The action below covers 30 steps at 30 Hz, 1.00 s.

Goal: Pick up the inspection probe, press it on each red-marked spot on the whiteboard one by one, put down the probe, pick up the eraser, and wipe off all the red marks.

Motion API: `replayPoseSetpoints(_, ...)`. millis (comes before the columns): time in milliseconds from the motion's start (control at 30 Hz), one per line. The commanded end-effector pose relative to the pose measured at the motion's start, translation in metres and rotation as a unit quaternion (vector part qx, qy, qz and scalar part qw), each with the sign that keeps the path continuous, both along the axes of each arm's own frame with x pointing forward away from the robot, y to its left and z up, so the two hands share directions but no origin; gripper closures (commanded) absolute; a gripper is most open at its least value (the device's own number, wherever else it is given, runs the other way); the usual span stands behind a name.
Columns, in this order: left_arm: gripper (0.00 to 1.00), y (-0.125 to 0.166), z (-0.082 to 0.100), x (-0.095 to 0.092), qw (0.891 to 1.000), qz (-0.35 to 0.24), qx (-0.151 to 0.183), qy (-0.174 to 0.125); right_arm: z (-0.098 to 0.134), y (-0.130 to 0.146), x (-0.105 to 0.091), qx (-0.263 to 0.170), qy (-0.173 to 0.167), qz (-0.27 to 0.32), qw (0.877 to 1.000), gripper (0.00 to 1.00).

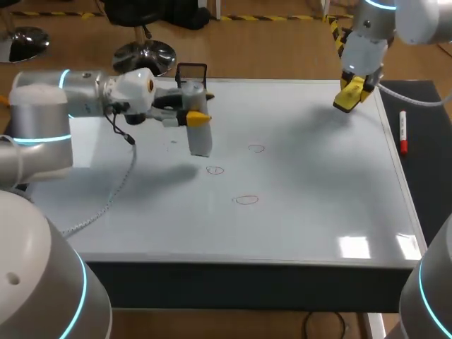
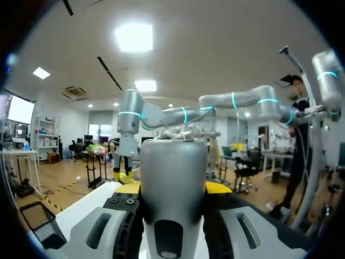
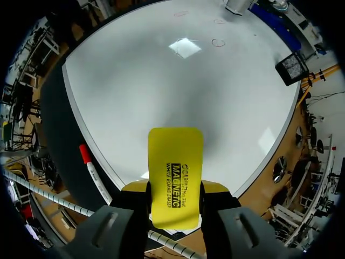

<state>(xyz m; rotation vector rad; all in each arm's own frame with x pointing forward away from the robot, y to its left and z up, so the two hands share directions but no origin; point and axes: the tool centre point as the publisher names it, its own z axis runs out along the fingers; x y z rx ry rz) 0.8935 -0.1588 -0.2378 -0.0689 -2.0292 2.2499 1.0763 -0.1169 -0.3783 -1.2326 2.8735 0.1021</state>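
Gripping the grey inspection probe [image 1: 200, 140] from both sides, our left tool [image 2: 173, 187] has its yellow tips pressed against the probe's body. The probe hangs down from the tool toward the whiteboard [image 1: 304, 183]; we cannot tell whether its lower end touches the board. Three red marks lie on the board: the nearest mark [image 1: 215, 170] is just past the probe's end, a second mark [image 1: 256, 148] is farther toward our right arm, and a third mark [image 1: 246, 200] is beyond the nearest. Beside the left tool, on the side away from the marks, a small black basket [image 1: 192, 70] stands at the whiteboard's edge. Our right tool [image 3: 175, 187] pinches the yellow eraser [image 3: 175, 156] between its fingers above the whiteboard's corner, well apart from the marks. Beside this tool, off the board, a red-capped marker [image 3: 90, 166] lies on the dark mat [image 1: 424, 162].
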Motion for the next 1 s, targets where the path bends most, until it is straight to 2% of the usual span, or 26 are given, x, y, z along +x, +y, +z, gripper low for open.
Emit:
replayPoseSetpoints(33, 1.00, -0.007, -0.015, 0.000, 1.000, -0.008, -0.009, 0.005, 0.001, -0.001, 0.000, -0.001, 0.000, 0.001, 1.000, 1.00)
replayPoseSetpoints(400, 1.00, -0.016, -0.038, -0.003, 1.000, -0.016, -0.013, 0.007, 0.001, -0.001, 0.000, -0.001, 0.000, 0.001, 1.000, 1.00)
replayPoseSetpoints(1000, 1.00, -0.023, -0.046, -0.008, 0.999, -0.026, -0.015, 0.014, 0.001, -0.001, 0.000, -0.001, 0.000, 0.001, 1.000, 1.00)
